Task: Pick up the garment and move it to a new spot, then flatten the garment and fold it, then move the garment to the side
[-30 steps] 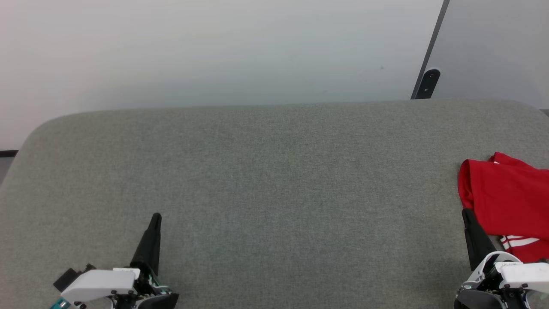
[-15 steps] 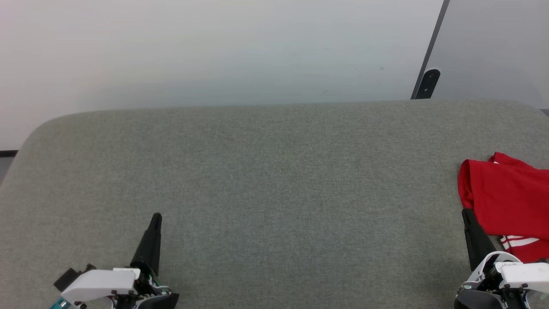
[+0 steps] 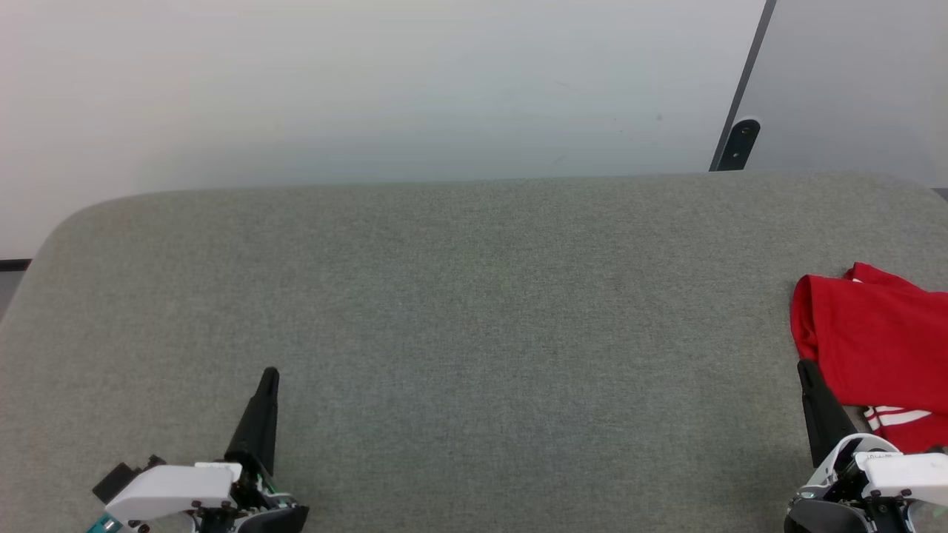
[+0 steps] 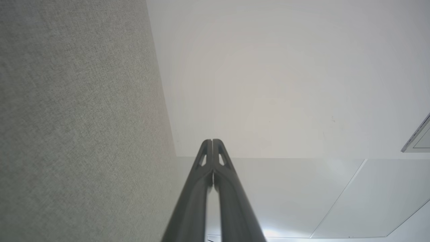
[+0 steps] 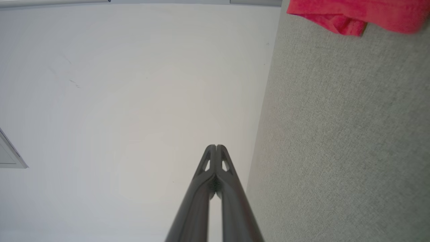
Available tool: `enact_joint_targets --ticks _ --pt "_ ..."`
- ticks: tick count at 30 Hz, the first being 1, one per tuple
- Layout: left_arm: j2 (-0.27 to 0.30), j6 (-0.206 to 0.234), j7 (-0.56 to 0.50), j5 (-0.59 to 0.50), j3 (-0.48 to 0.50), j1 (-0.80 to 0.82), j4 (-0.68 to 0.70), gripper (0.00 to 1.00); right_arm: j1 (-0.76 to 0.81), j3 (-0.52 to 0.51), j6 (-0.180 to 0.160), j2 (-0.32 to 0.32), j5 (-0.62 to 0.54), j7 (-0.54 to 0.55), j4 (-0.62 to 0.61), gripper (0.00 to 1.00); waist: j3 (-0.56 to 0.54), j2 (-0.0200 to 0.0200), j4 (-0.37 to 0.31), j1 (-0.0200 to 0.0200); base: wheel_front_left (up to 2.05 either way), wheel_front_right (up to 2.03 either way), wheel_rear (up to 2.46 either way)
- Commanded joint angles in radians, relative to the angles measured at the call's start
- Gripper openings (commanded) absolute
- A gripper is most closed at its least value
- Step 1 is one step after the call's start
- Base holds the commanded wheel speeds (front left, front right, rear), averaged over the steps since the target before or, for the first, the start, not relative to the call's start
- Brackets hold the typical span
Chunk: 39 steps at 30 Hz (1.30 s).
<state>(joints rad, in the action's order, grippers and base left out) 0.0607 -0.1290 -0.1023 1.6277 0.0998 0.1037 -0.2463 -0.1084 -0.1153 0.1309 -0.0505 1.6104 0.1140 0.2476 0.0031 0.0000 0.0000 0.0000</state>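
Nothing has moved since a second ago: both arms, the garment and the camera sit just as they did

Left jaws are pressed tight together, with nothing between them. Their two dark fingers (image 3: 255, 426) stick up from the lower left of the head view, over the grey worktop (image 3: 474, 296). In the left wrist view the fingers (image 4: 195, 201) meet at the tips and point at a pale wall, with the worktop off to one side.

Right jaws are pressed together too, and they hold nothing. Their fingers (image 3: 822, 414) stick up at the lower right of the head view, and the tip looks just beside the near edge of the garment (image 3: 874, 333). In the right wrist view the fingers (image 5: 231, 201) point at the wall, and bare worktop lies between them and the garment (image 5: 352, 13).

One garment is there. It is red and lies folded on the right end of the worktop, partly cut off by the edge of the picture. A bit of red-and-white striped trim (image 3: 896, 417) peeks out at its near side.

Count: one worktop, one garment, two sets of jaws with two fingers each, and one small black piece (image 3: 740, 144) on the wall behind.

Tiny marks on the white case (image 3: 900, 468) by the right jaws are too small to read
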Motion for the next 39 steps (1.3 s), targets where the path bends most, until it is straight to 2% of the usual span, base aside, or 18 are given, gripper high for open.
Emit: enact_joint_targets --ticks 1,39 --pt "-0.002 -0.006 -0.003 -0.006 0.003 0.011 -0.001 0.00 -0.004 0.002 0.000 0.003 0.005 -0.002 0.000 0.00 0.000 0.0000 0.000 0.0000 0.00 0.00 0.00" --pt "-0.006 -0.006 -0.008 -0.009 0.009 0.011 -0.001 0.00 -0.004 0.003 0.000 0.003 0.005 -0.003 0.000 0.00 0.000 0.0000 0.000 0.0000 0.00 0.00 0.00"
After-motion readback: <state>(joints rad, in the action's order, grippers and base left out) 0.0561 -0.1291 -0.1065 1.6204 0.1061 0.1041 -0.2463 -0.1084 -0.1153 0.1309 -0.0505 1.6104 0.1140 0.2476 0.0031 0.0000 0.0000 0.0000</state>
